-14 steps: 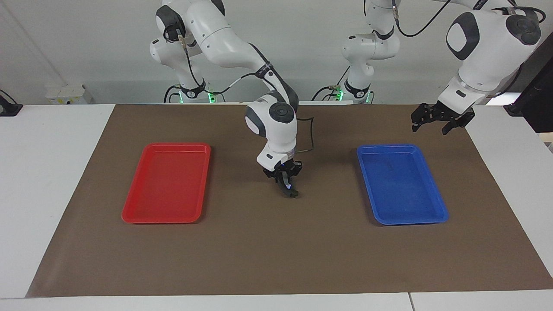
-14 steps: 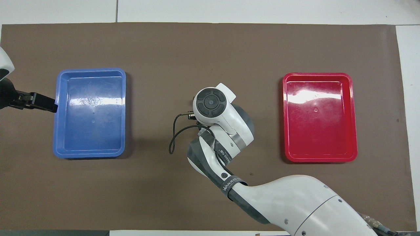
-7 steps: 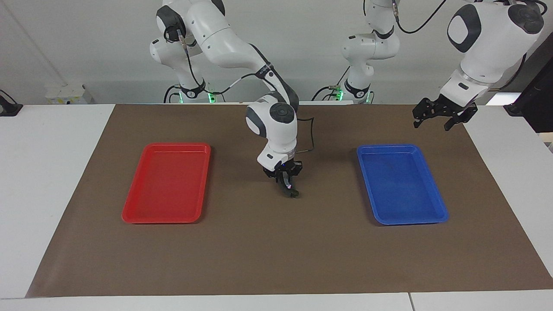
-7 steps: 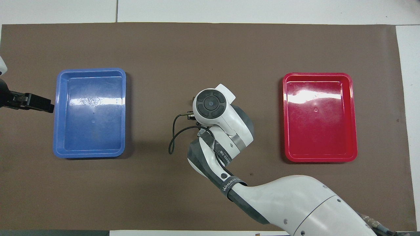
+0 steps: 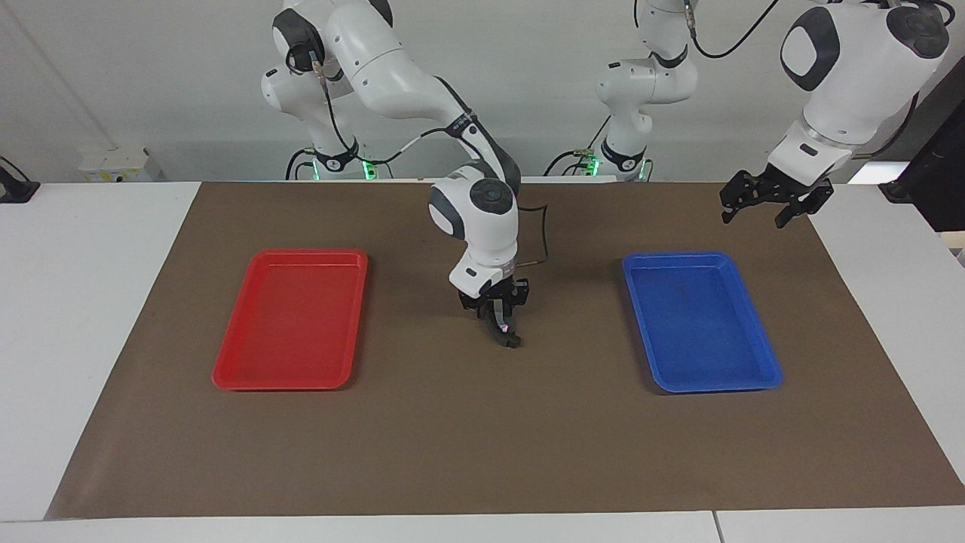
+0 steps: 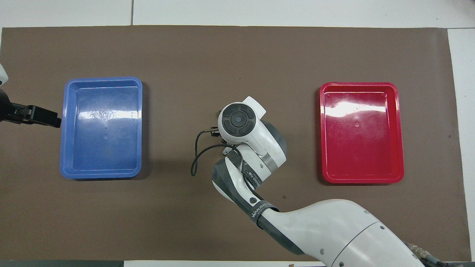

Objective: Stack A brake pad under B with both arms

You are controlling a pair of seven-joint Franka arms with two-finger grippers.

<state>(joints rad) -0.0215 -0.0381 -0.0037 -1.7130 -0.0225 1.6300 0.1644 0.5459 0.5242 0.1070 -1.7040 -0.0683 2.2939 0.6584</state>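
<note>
My right gripper (image 5: 503,326) points down at the middle of the brown mat (image 5: 467,437), between the two trays. Its fingers are opening around a small dark brake pad (image 5: 513,341) that sits at the mat's surface. I cannot tell whether this is pad A, pad B or both stacked. In the overhead view the right wrist (image 6: 237,120) hides the gripper and the pad. My left gripper (image 5: 756,211) is open and empty, raised over the mat's edge beside the blue tray (image 5: 701,320). It also shows in the overhead view (image 6: 44,116).
A red tray (image 5: 290,320) lies empty toward the right arm's end of the mat, and the blue tray lies empty toward the left arm's end. A black cable (image 6: 195,155) loops from the right wrist.
The left gripper has risen and drawn away from the blue tray, then held still. The right gripper has opened wider at the mat.
</note>
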